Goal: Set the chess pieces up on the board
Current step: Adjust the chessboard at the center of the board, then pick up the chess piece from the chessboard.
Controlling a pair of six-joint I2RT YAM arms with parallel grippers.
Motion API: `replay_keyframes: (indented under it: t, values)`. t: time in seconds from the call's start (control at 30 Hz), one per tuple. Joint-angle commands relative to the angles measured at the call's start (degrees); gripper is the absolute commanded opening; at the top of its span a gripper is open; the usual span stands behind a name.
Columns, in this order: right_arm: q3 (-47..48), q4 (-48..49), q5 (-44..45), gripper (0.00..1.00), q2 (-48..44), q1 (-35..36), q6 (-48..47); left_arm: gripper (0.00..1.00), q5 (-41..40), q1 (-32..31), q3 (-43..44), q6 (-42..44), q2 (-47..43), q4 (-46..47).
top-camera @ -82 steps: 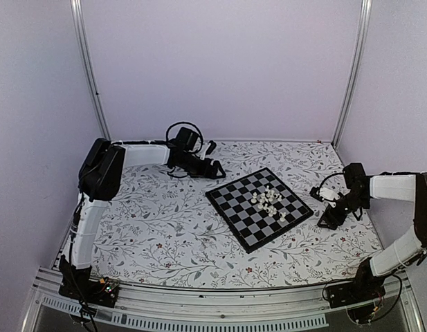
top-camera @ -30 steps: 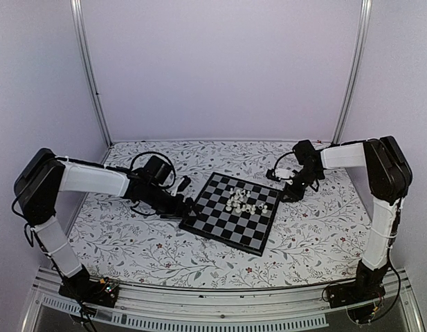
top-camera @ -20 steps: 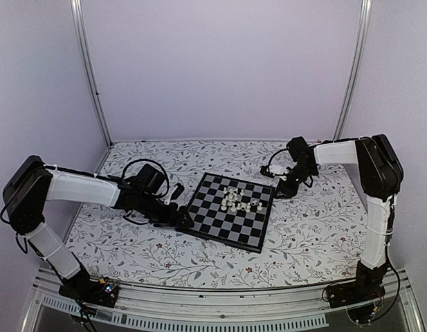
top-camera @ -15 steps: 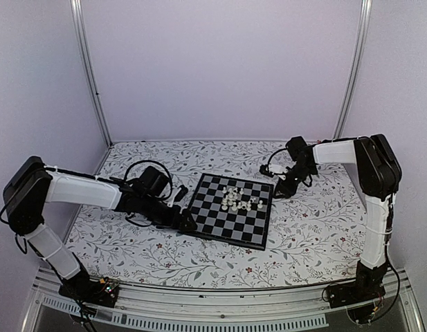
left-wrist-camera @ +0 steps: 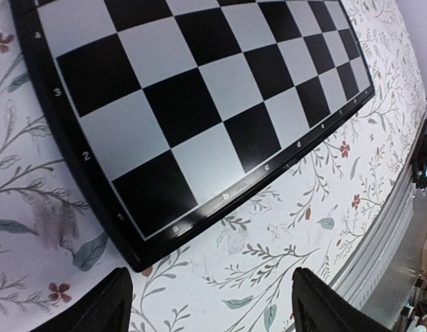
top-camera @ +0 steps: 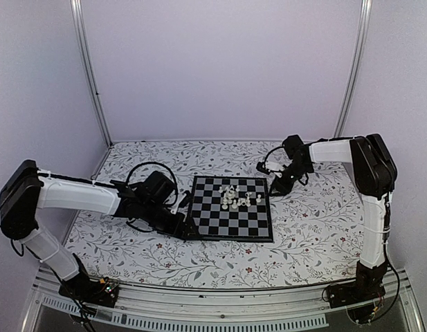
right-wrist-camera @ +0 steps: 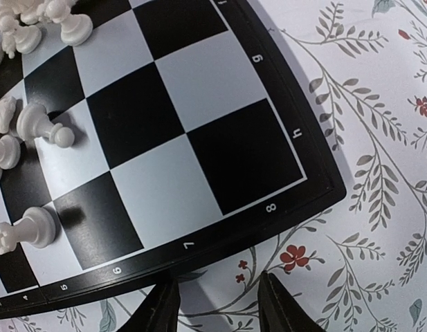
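Left gripper [left-wrist-camera: 212, 294] sits low at the board's [top-camera: 230, 223] near-left corner. Fingers [left-wrist-camera: 106, 304] are spread with nothing between them, and the corner lies just ahead of the gap. Any forward creep or closing here catches the rim and slides or turns the board on the table [top-camera: 310, 228].

The board lies flat, about square to the table edge. The near rows are bare.

The pieces [top-camera: 234, 197] are all bunched in the far middle of the board, none on a home square. In the right wrist view several lie on their sides [right-wrist-camera: 40, 124], touching or nearly touching. Main risk as I see it: they're round and loose, so a bump to the board rolls them, possibly off the edge. Picking one out of that cluster will likely knock its neighbours, and a lying piece pinched across its head may squirt out.

Right gripper [right-wrist-camera: 216, 304] is at the far-right corner, fingers apart and holding nothing, the rim just ahead. Same hazard: contact there shoves the board toward the left gripper.
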Motion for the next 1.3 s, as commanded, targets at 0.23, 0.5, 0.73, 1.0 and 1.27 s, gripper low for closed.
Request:
replay_keyframes:
  t: [0.23, 0.5, 0.73, 1.0, 1.27]
  values:
    - [-10.96, 0.51, 0.53, 0.63, -17.87, -1.00, 4.80, 0.74, -21.05, -1.19, 11.16, 14.12, -7.68, -6.95]
    - [-17.73, 1.44, -9.04, 0.65, -29.38, -2.45, 11.03, 0.61, -21.26, -1.18, 29.21, 22.67, 9.01, -8.99]
    - [-24.35, 8.86, -5.21, 0.66, -36.08, -3.59, 8.61, 0.60, -18.34, -1.19, 34.07, 23.21, 18.62, -6.77]
    - [-25.83, 10.52, -2.95, 0.66, -34.84, -3.59, 7.18, 0.63, -12.27, -1.21, 37.96, 24.63, 25.31, -6.93]
    - [-26.69, 11.24, -0.58, 0.66, -34.75, -3.60, 5.99, 0.57, -12.48, -1.19, 41.26, 24.88, 29.28, -7.77]
